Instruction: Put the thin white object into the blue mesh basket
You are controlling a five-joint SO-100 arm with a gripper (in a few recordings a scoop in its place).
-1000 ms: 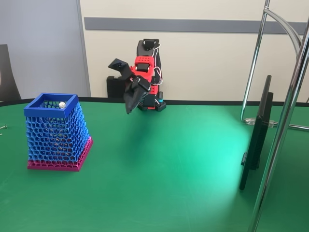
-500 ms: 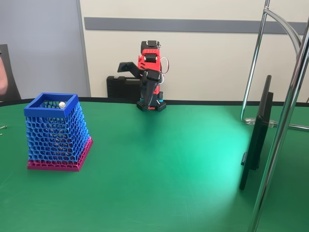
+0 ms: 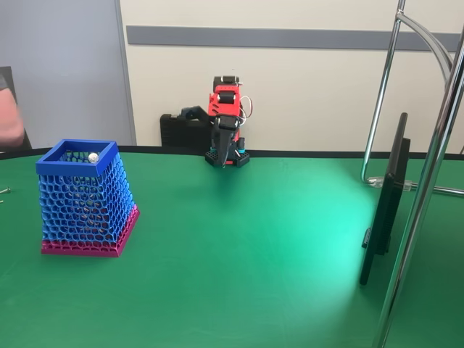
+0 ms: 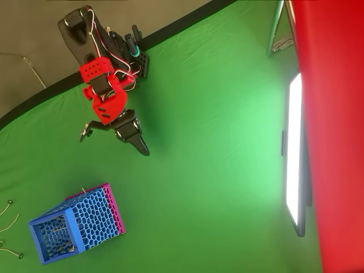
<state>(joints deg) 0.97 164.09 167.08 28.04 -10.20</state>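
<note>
Green cloth covers the table [image 3: 254, 246]. The blue mesh basket [image 3: 85, 199] is seen at the left in the fixed view, a small silver ball [image 3: 93, 156] at its rim. The gripper [image 4: 142, 148] is held above the cloth, well apart from the basket; whether its jaws are parted cannot be told. Thin wire-like pieces [image 4: 8, 216] are seen left of the basket in the overhead view, a dark flat panel [image 3: 384, 203] at the right.

A lab or office test room: a green-covered desk [image 3: 275, 246], plain beige wall [image 3: 304, 94], chrome stand [image 3: 428, 181] and a flat screen [image 3: 384, 203].
</note>
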